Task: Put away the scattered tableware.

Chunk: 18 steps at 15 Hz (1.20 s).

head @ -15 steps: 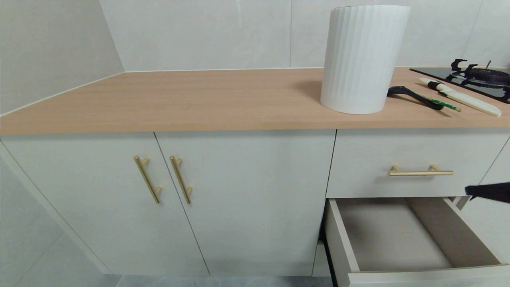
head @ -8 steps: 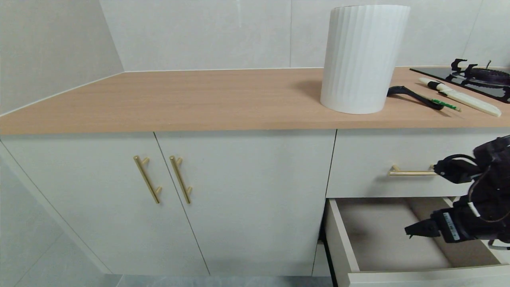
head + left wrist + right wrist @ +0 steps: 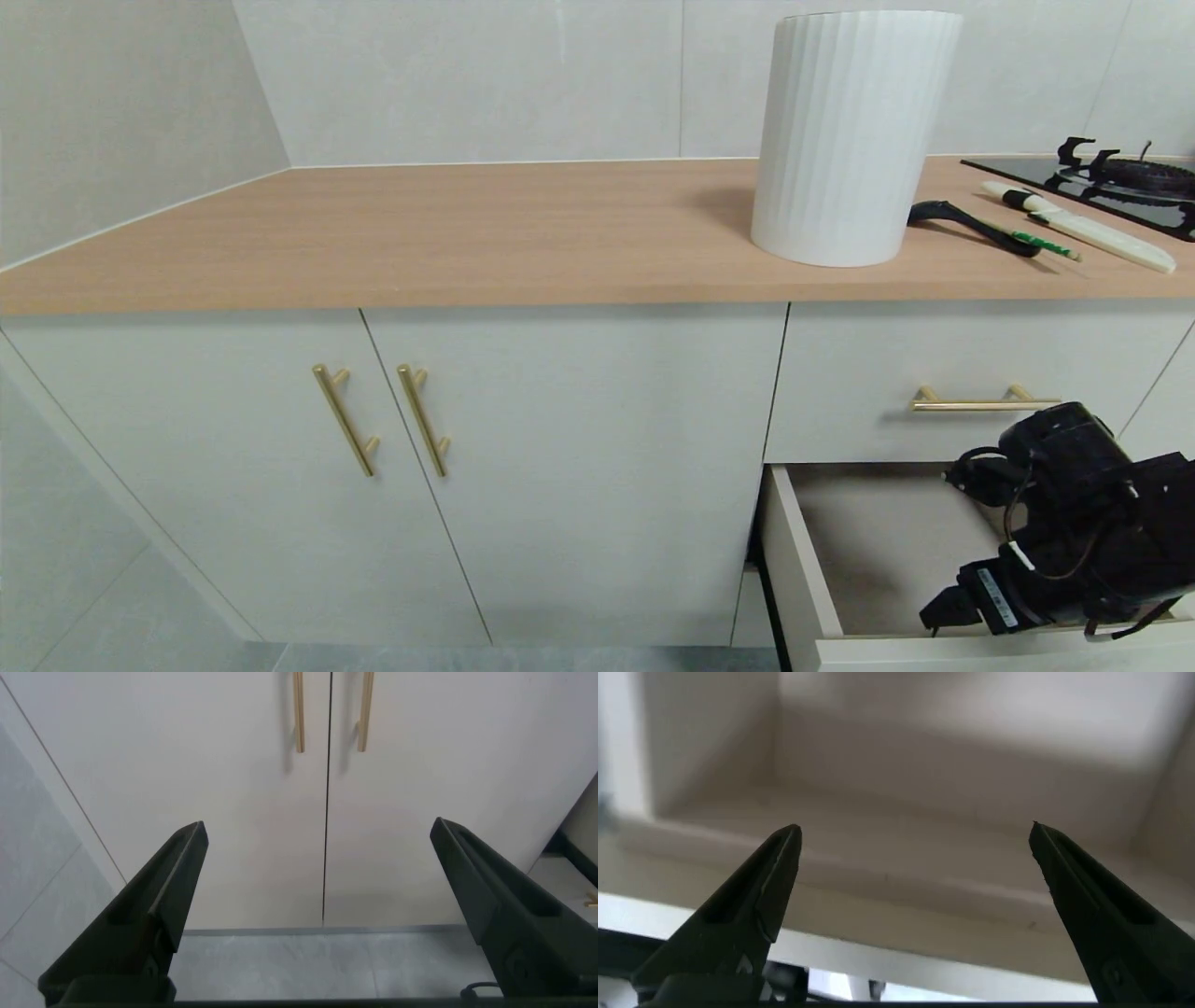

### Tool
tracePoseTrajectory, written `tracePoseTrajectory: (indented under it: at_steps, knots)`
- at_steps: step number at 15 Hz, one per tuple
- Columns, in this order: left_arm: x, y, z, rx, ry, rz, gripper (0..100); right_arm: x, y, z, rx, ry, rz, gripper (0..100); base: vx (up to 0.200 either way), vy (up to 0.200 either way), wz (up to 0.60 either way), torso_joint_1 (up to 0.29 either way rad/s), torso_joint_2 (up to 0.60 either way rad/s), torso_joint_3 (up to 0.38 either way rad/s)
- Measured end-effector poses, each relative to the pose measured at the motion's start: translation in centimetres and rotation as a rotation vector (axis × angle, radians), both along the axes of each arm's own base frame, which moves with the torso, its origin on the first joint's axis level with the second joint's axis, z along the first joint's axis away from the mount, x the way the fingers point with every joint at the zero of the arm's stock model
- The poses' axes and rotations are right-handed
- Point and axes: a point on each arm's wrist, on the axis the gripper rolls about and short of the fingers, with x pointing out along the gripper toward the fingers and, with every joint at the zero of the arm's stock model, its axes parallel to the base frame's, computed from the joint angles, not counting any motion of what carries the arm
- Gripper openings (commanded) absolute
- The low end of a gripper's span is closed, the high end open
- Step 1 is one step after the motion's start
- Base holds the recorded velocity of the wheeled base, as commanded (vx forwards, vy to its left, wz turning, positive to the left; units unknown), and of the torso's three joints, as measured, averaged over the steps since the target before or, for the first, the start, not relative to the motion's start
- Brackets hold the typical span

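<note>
Over the open drawer [image 3: 794,560], your right gripper [image 3: 911,849] hung with its fingers spread wide and nothing between them, and the frame edge cut off its arm. On the countertop [image 3: 467,233] above and behind the drawer lay the tableware: a black utensil [image 3: 971,227] with one end hidden behind the white ribbed canister [image 3: 845,140], a thin green-tipped stick [image 3: 1046,245] too small to identify, and a white knife-like piece [image 3: 1083,229]. Left of the drawer, your left gripper [image 3: 318,831] faced the cabinet doors [image 3: 420,812], spread apart and empty.
</note>
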Motion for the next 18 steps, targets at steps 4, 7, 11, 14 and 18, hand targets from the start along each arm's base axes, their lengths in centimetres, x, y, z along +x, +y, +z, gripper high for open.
tracePoseTrajectory:
  at_steps: [4,7,11,14,18]
  knots:
    - [0.0,0.0,0.0,0.0,0.0,0.001,100,-2.1,-0.4,-0.4,-0.002,0.028,0.002,100,0.0,0.0,0.0,0.0,0.0,0.0]
    - [0.0,0.0,0.0,0.0,0.0,0.001,100,-4.5,-1.0,-0.3,-0.002,0.037,0.006,100,0.0,0.0,0.0,0.0,0.0,0.0]
    - [0.0,0.0,0.0,-0.001,0.0,0.001,100,-7.1,-1.5,-0.1,0.006,0.016,0.006,100,0.0,0.0,0.0,0.0,0.0,0.0]
    - [0.0,0.0,0.0,-0.002,0.001,0.001,100,-9.1,-1.9,0.4,0.022,-0.015,0.011,100,0.0,0.0,0.0,0.0,0.0,0.0]
    - [0.0,0.0,0.0,-0.002,0.0,0.001,100,-11.8,-2.4,1.2,0.064,-0.029,0.032,100,0.0,0.0,0.0,0.0,0.0,0.0]
